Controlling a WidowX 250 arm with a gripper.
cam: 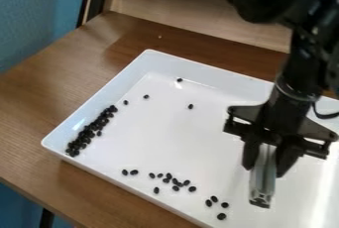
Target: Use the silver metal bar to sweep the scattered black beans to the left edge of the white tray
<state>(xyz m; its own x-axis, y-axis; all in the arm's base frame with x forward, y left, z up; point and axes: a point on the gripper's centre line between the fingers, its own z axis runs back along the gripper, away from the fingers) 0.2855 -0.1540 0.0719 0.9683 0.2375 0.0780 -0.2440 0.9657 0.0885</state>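
The gripper [264, 166] hangs over the right part of a white tray [192, 138], pointing down. Its two fingers are shut on a grey, narrow tool [263, 180], whose dark lower end is close to the tray floor; whether it touches the floor I cannot tell. Small black beans lie in the tray: a dense pile [86, 135] along the left wall, a loose group [175, 182] near the front wall, and several more [214, 201] left of the tool's lower end. A few single beans [190, 106] are scattered toward the back.
The tray's raised walls surround the beans and stand on a brown wooden table [33, 108]. Behind the table's back edge is a pale wooden surface [172, 9]. A blue wall [39, 14] is at the left. The arm covers the upper right.
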